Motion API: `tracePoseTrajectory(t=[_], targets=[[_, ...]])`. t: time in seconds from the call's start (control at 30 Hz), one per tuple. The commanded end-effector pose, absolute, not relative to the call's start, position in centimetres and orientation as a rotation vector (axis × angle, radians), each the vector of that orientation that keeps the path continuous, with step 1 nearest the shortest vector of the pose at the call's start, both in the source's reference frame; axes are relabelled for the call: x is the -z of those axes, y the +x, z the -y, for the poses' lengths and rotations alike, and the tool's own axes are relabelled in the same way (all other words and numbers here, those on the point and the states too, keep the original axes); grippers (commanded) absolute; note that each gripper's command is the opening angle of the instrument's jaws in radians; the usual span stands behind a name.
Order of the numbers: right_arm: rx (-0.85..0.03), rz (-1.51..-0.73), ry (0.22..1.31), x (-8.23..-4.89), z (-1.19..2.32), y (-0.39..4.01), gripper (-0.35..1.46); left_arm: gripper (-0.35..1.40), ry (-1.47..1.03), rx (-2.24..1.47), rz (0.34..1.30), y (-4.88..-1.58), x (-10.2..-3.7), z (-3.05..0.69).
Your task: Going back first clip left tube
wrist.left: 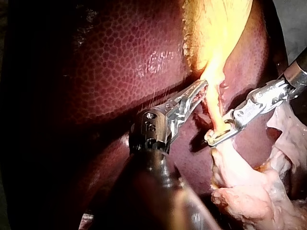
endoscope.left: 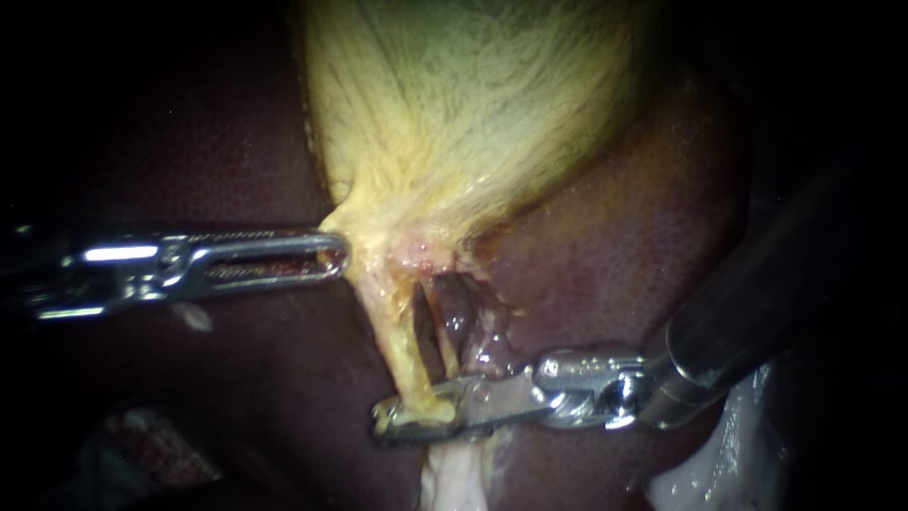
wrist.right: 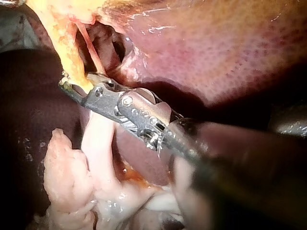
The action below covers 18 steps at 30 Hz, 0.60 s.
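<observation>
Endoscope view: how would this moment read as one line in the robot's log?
left instrument: jaws shut on gallbladder neck | right instrument: tip at left tube | liver: underneath

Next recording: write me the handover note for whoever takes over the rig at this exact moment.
Left instrument: shut on the yellow tissue at the neck of the gallbladder.
Right instrument: tip sits around the left tube at its lower end; whether it presses on the tube cannot be told.
Done: unclear, no clip can be made out on the tube.
Left: check for a clip, then probably ease the right instrument back off the tube without dragging it.
</observation>
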<state>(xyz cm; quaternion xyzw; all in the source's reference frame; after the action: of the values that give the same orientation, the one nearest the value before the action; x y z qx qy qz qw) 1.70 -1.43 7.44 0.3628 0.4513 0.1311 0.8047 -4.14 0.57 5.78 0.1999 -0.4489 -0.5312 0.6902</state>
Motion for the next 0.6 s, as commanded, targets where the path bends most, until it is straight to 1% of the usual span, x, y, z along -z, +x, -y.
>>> tracePoseTrajectory(t=[0.03, 0.4, 0.43, 0.47, 0.57, 0.6], targets=[[-0.285, -0.964, 0.78, -7.44, 1.43, 1.7, -0.35, -0.15, 0.447, 1.188, 1.004, -4.14, -5.78, -0.57], [-0.282, -0.956, 0.777, -7.45, 1.45, 1.69, -0.35, -0.15, 0.447, 1.188, 1.004, -4.14, -5.77, -0.57], [-0.283, -0.961, 0.778, -7.45, 1.45, 1.7, -0.2, -0.15, 0.447, 1.188, 1.004, -4.14, -5.77, -0.57], [-0.286, -0.965, 0.777, -7.44, 1.45, 1.7, -0.01, -0.15, 0.447, 1.188, 1.004, -4.13, -5.77, -0.57], [-0.292, -0.987, 0.758, -7.43, 1.43, 1.72, 0.34, -0.15, 0.447, 1.188, 1.004, -4.13, -5.77, -0.57], [-0.28, -1.004, 0.739, -7.42, 1.42, 1.74, 0.4, -0.15, 0.447, 1.188, 1.004, -4.13, -5.77, -0.57]])
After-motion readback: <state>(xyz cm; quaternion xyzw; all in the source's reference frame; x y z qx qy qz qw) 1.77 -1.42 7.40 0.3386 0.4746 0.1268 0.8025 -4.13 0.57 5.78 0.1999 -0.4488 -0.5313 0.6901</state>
